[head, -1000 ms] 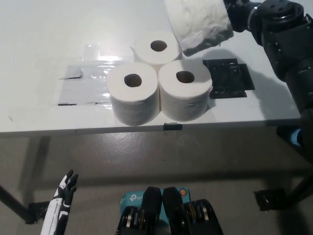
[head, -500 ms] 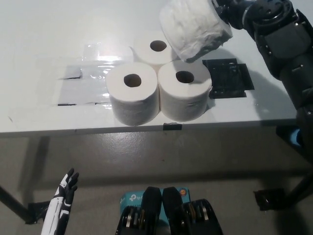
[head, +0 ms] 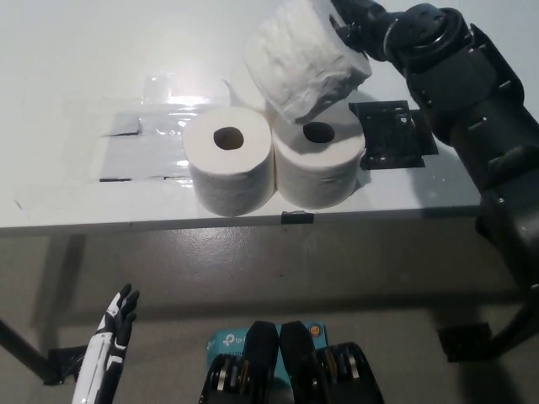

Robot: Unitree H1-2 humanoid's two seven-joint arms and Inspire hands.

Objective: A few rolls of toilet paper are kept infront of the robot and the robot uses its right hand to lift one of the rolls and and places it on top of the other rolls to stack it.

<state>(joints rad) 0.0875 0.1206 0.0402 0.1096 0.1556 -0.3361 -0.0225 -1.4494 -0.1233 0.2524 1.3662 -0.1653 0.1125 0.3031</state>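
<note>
The black right hand point(head: 358, 21) is carrying its squeezed toilet paper roll point(head: 305, 61) leftward across the table, from the top right corner of the head view toward the middle. The held roll is now hanging over the group of upright rolls, covering the rear roll that was showing before and overlapping the top edge of the front right roll point(head: 318, 165). The right arm point(head: 459, 93) is reaching farther into the picture, hiding more of the black plate point(head: 389, 135).
</note>
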